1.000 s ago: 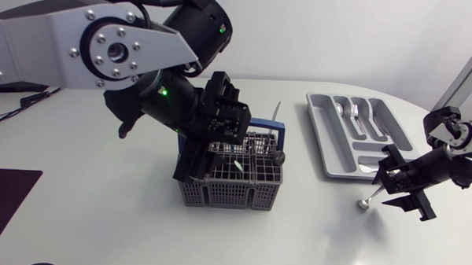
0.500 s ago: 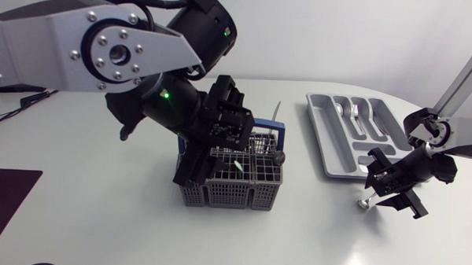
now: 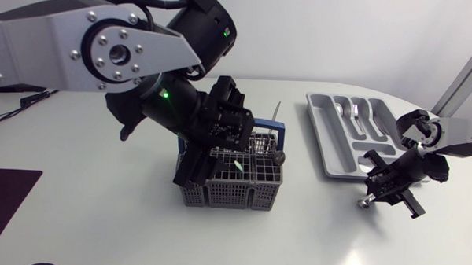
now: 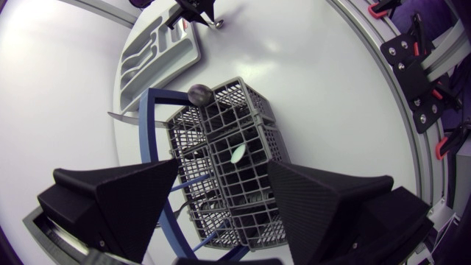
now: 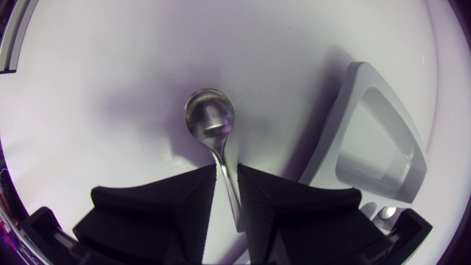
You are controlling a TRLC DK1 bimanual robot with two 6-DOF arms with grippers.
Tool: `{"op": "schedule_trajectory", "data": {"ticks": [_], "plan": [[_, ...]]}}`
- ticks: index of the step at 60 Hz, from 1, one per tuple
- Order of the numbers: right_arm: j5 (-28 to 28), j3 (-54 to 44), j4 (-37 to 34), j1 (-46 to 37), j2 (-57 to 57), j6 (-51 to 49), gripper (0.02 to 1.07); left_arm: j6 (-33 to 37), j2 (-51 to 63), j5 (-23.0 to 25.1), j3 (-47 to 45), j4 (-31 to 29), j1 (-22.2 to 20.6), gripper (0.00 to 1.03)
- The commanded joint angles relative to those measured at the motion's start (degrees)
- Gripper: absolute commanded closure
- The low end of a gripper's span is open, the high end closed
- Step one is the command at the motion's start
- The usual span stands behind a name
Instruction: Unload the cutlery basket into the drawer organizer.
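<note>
The right end effector point(image 5: 227, 173) is closing around the handle of a spoon point(image 5: 209, 116) lying on the worktop point(image 3: 99, 214), just beside the drawer organizer point(image 3: 328, 140) at right of frame. At centre, the left end effector point(image 4: 222, 168) hangs spread wide above the cutlery basket point(image 3: 242, 192).

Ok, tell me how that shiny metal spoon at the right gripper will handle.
The metal spoon looks stiff and probably slippery: polished steel. The right gripper is closing around only its thin handle, bowl sticking out ahead, so it may pivot or slip.
</note>
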Motion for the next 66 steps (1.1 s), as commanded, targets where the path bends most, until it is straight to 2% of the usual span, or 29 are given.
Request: {"op": "schedule_trajectory", "data": {"ticks": [1, 21, 35, 41, 49, 66], "plan": [[0.9, -0.3, 0.2, -0.1, 2.3, -2.3, 0.94, 1.6, -0.1, 0.8, -0.6, -0.7, 0.0, 0.07], [0.2, -1.2, -0.8, 0.2, 0.3, -2.3, 0.96, 1.3, 0.0, 0.8, -0.5, -1.4, -0.6, 0.07], [-2.1, 2.1, -7.3, 0.3, -4.2, -2.0, 0.96, 1.2, -0.1, 0.8, -0.6, -1.6, -0.6, 0.07], [-4.5, 6.4, -12.4, -0.5, -5.6, -1.5, 0.96, 1.3, -0.3, 0.8, -0.6, -1.8, -0.5, 0.07], [-5.8, 12.0, -14.9, -2.9, -4.2, -1.4, 0.96, 1.2, -0.5, 0.8, -0.7, -2.0, -0.6, 0.07], [-7.1, 24.4, -15.5, -7.4, 7.2, -0.4, 0.96, 1.2, -0.5, 0.8, -0.5, -2.0, -0.8, 0.07]]}}
